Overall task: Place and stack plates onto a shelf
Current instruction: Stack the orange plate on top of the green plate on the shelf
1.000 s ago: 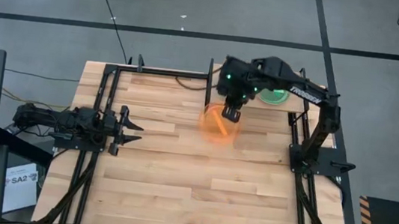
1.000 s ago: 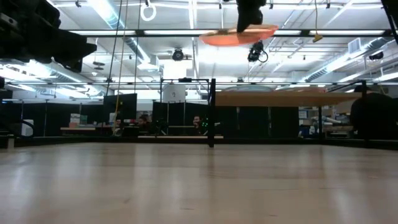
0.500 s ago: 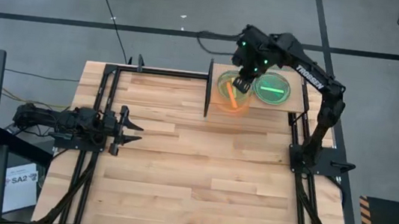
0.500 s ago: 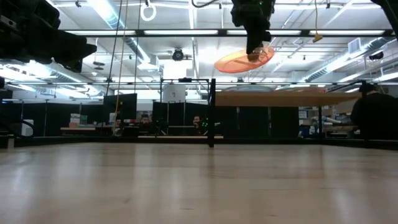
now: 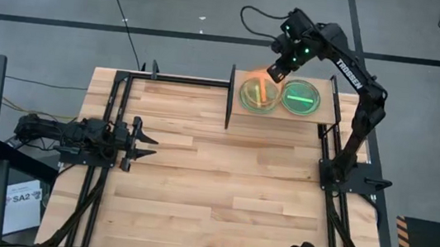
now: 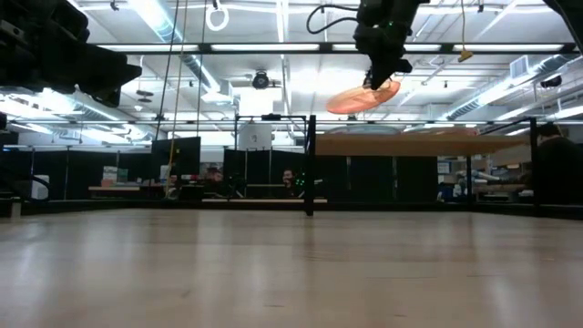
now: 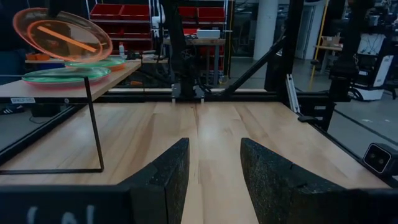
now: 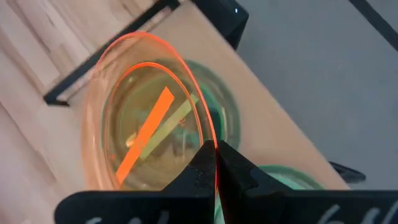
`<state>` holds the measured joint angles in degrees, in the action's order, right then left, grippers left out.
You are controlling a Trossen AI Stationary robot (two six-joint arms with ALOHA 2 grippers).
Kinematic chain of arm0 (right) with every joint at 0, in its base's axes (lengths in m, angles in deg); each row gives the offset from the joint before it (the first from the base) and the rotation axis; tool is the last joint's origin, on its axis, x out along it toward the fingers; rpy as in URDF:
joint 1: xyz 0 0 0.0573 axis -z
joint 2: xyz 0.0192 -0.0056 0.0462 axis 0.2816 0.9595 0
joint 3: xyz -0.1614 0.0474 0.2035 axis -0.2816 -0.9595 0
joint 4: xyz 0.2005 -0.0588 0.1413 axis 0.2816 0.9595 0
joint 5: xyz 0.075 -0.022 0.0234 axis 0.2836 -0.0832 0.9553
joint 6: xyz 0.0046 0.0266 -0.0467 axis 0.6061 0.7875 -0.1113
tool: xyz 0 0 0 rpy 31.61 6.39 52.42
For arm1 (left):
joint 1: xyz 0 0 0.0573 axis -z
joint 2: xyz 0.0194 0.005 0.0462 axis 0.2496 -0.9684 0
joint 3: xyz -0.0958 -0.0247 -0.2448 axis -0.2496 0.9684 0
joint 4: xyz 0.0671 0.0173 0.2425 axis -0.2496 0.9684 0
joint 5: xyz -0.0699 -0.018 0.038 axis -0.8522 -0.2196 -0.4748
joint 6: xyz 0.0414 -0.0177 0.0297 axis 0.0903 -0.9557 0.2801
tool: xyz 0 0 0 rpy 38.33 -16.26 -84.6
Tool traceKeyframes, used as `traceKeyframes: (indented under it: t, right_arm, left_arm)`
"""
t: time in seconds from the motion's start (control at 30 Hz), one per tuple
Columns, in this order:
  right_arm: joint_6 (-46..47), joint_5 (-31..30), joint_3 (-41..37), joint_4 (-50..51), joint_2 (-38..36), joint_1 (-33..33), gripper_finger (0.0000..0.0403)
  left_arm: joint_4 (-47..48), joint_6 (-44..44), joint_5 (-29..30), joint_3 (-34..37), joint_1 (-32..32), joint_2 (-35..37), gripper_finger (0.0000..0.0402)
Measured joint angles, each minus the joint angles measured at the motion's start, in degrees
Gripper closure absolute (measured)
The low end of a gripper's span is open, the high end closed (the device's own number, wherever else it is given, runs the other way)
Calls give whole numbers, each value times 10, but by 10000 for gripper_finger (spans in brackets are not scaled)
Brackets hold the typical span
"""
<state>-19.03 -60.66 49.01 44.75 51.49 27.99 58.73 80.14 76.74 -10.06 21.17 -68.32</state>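
Note:
My right gripper (image 5: pixel 277 70) is over the far right of the table, shut on an orange plate (image 5: pixel 256 87). The plate hangs tilted above the left one of two green plates (image 5: pixel 260 100) (image 5: pixel 300 97), which lie flat on the light-wood shelf (image 5: pixel 281 116). In the low view the orange plate (image 6: pixel 363 97) hangs under the gripper (image 6: pixel 379 80), above the shelf's edge (image 6: pixel 410 144). The left wrist view shows the orange plate (image 7: pixel 62 38) over the green plates (image 7: pixel 65 74). My left gripper (image 5: pixel 148 142) is open and empty at the table's left side. My right gripper pinches the orange plate's rim (image 8: pixel 213 144) between its two fingers, one on each face of the plate. The fingers slant down from above on the plate's far right side. The plate is lifted clear and tilted, its free side lower, above the left green plate (image 8: pixel 214 115).
A black metal frame (image 5: pixel 230 98) stands at the shelf's left end. Black frame rails (image 5: pixel 114 103) run along the table's left and right sides. The wooden tabletop (image 5: pixel 211 197) lies between the arms. Beyond the table, the room shows desks and shelving.
My right gripper has carried the orange plate from over the table's middle toward the far edge and the right, over the shelf's left green plate. The plate was level and is now tilted. It stays clear of everything.

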Motion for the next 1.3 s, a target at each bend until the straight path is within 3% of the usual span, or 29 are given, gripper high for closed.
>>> traceKeyframes:
  t: [0.5,0.9,1.3]
  right_arm:
    - [-13,17,-1,-30,2,9,395]
    - [-19,17,-108,-99,2,11,395]
    - [-22,1,-113,-105,2,17,385]
  left_arm:
    - [0,-1,0,0,0,0,251]
    - [0,-1,0,0,0,0,251]
    - [0,-2,0,0,0,0,251]
